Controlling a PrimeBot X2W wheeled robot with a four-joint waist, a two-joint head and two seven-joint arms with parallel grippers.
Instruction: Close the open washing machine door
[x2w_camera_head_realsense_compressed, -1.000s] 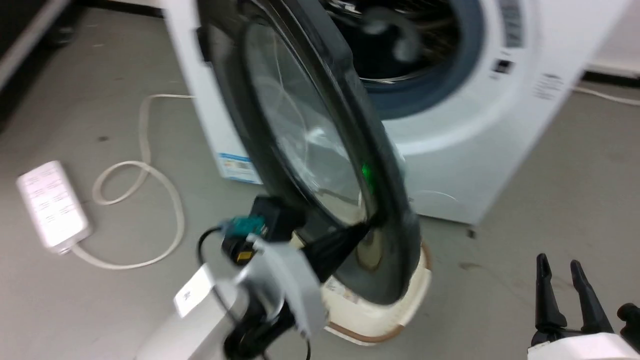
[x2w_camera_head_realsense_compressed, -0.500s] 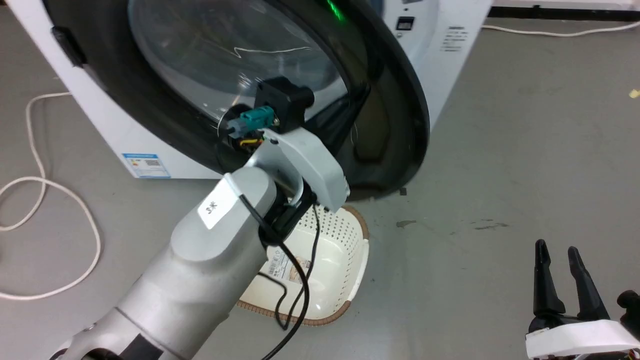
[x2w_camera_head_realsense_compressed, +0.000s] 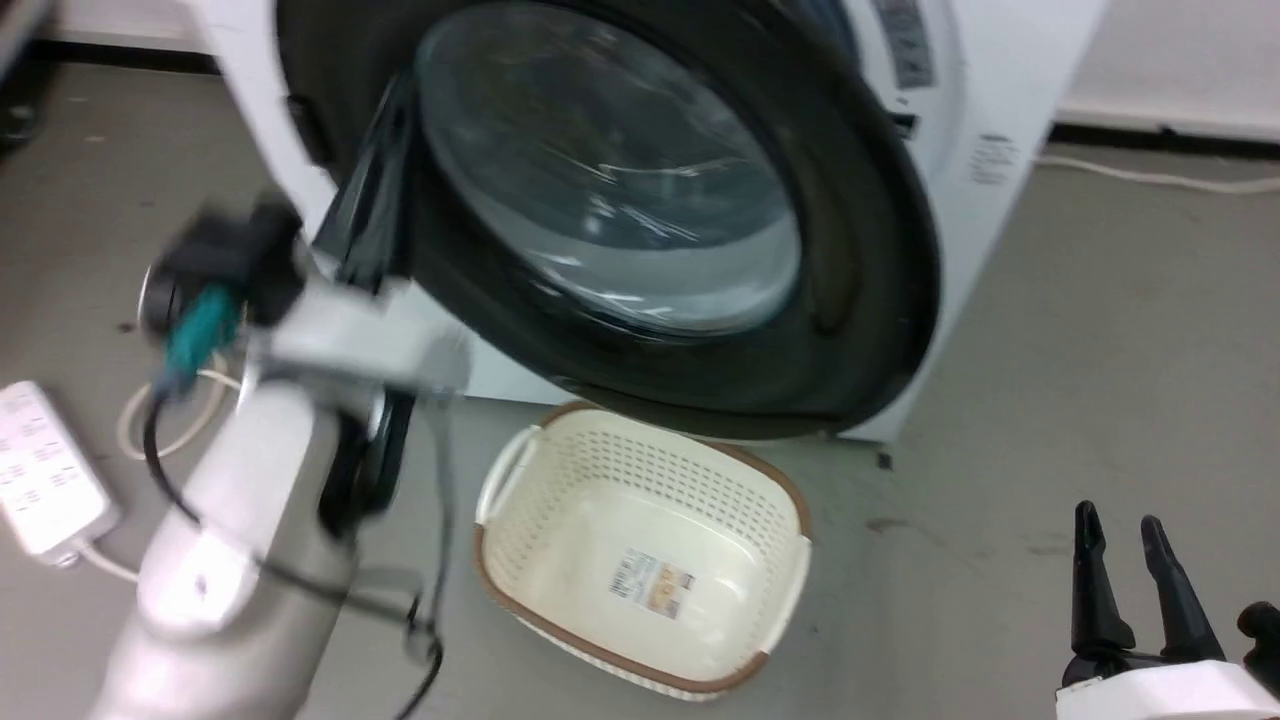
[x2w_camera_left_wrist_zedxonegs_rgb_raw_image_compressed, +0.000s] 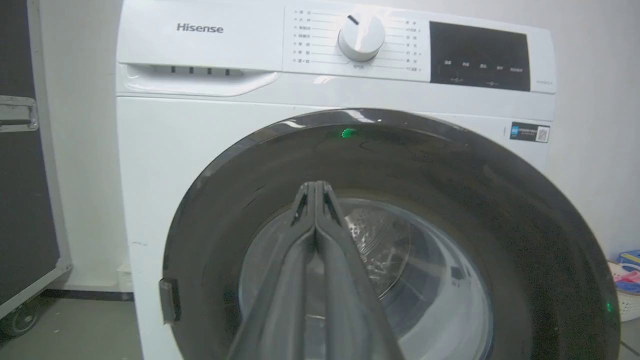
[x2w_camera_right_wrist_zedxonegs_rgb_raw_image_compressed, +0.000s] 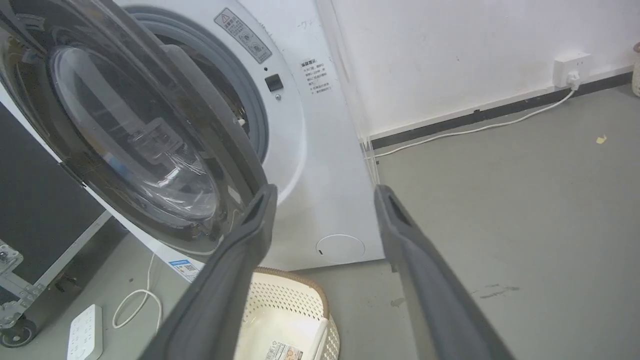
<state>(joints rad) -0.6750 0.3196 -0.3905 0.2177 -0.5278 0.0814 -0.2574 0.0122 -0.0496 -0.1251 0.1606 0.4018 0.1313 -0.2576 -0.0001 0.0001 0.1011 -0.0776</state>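
Left jaws clenched empty, right jaws spread; push the washing machine door (x2w_camera_head_realsense_compressed: 860, 300) firmly at its rim until latched

Left end effector (x2w_camera_left_wrist_zedxonegs_rgb_raw_image_compressed: 316, 190) raised with fingers pressed together; right end effector (x2w_camera_head_realsense_compressed: 1118, 520) low, fingers spread apart.

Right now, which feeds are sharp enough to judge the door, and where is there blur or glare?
Head view: the left arm is smeared by motion blur, and the washing machine door is slightly soft with streaky reflections on its glass. Left wrist view: sharp, a green glint on the door rim. Right wrist view: crisp, pale reflections on the glass.
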